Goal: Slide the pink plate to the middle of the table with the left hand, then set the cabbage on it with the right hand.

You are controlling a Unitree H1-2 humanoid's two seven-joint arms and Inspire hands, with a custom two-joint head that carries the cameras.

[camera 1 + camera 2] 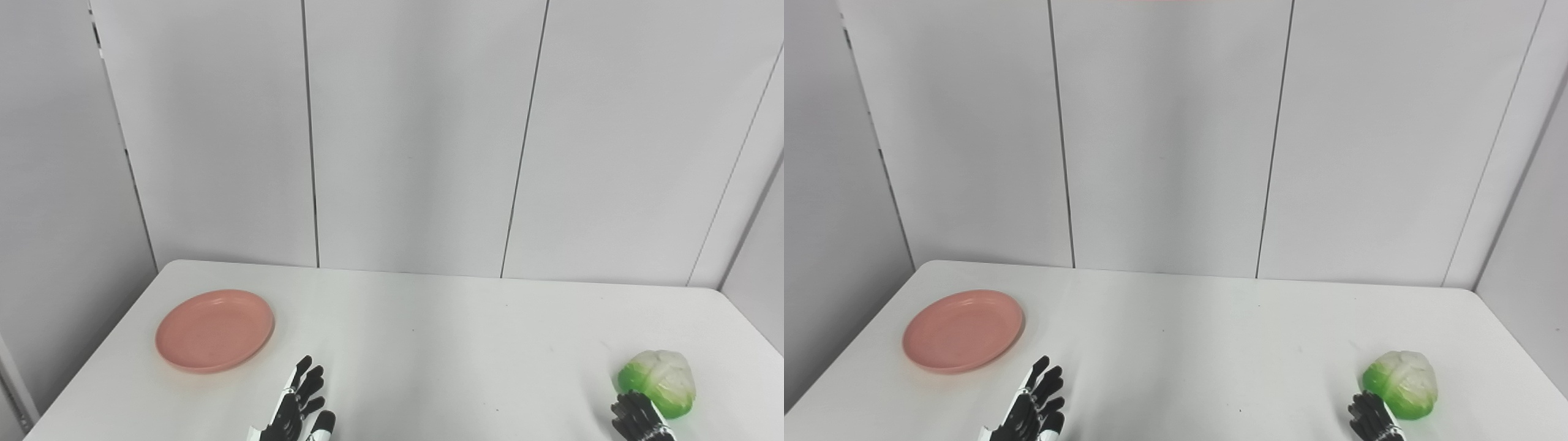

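Observation:
The pink plate [214, 331] lies empty on the left side of the white table [429, 331]. The cabbage [658, 383], green and white, sits near the right front of the table. My left hand [301, 407] is open, fingers apart and pointing away from me, at the front edge, to the right of and nearer than the plate and apart from it. My right hand [638, 419] shows only its fingertips at the bottom edge, just in front of the cabbage; whether they touch it cannot be seen.
Grey wall panels [416, 135] stand right behind the table's far edge. The table's left edge runs close past the plate, its right edge close past the cabbage.

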